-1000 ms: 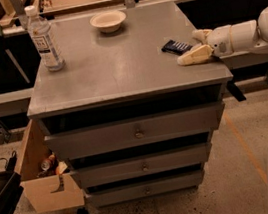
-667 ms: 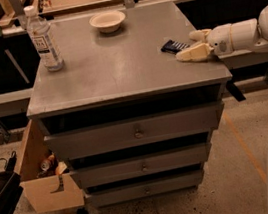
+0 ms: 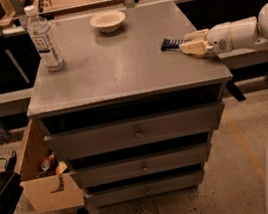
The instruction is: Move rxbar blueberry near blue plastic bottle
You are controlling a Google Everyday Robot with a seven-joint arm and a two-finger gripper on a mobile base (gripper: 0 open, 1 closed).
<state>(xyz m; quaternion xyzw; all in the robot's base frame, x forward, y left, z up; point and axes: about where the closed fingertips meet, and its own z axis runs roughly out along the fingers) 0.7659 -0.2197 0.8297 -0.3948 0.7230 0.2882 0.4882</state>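
Note:
The rxbar blueberry (image 3: 170, 44), a flat bar in a dark navy wrapper, lies on the grey cabinet top (image 3: 117, 66) near its right edge. My gripper (image 3: 185, 43) reaches in from the right, low over the top. Its cream fingers (image 3: 194, 47) are closed around the bar's right end, and the bar's left end sticks out. The blue plastic bottle (image 3: 44, 38), tall and clear with a white cap and a white label, stands upright at the left edge, about midway front to back, well apart from the bar.
A white bowl (image 3: 108, 21) sits at the back middle of the top. The cabinet has several drawers (image 3: 137, 133) below. An open cardboard box (image 3: 41, 179) stands on the floor at the left. Workbenches run behind.
My gripper has barely moved, its fingers have drawn closer together around the bar, and the bar has shifted a little left. Bottle and bowl have not moved.

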